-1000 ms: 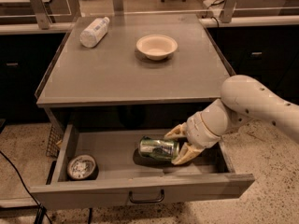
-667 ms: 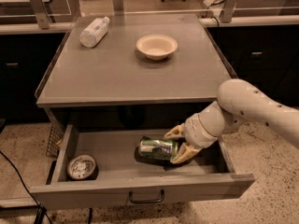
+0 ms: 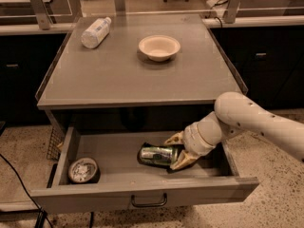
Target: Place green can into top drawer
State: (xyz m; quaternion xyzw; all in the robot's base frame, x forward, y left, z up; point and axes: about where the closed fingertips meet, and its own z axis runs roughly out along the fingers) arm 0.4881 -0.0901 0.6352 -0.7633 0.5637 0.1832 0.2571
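Grey panel nearest me: the top drawer (image 3: pixel 95 196) stands pulled out, its dark handle (image 3: pixel 148 202) at the middle of the front. Inside the drawer, toward the left end as I see it, a round tin (image 3: pixel 83 170) sits on the floor. A little right of the drawer's middle, the green can (image 3: pixel 157 155) lies on its side with its length running along the drawer, and I judge it to be resting on the floor. The gripper (image 3: pixel 175 152) is down inside the drawer at the can's right-hand end. Its jaws stand one on the far side and one on the near side of the can, clasping it. The white arm (image 3: pixel 256 120) reaches in over the drawer's right wall. Against my views from a second ago can and gripper have moved lower into the drawer, and the arm's bend sits a little lower. I read that as the lowering being finished; the can is where the task wants it, and what is left is to let go and lift out without rolling it. Above and behind the drawer, the worktop (image 3: pixel 118 80) carries a pale bowl (image 3: pixel 159 47), which looks to hold nothing. Further back, toward the corner above the drawer's left end, a clear bottle (image 3: pixel 96 32) lies on its side.
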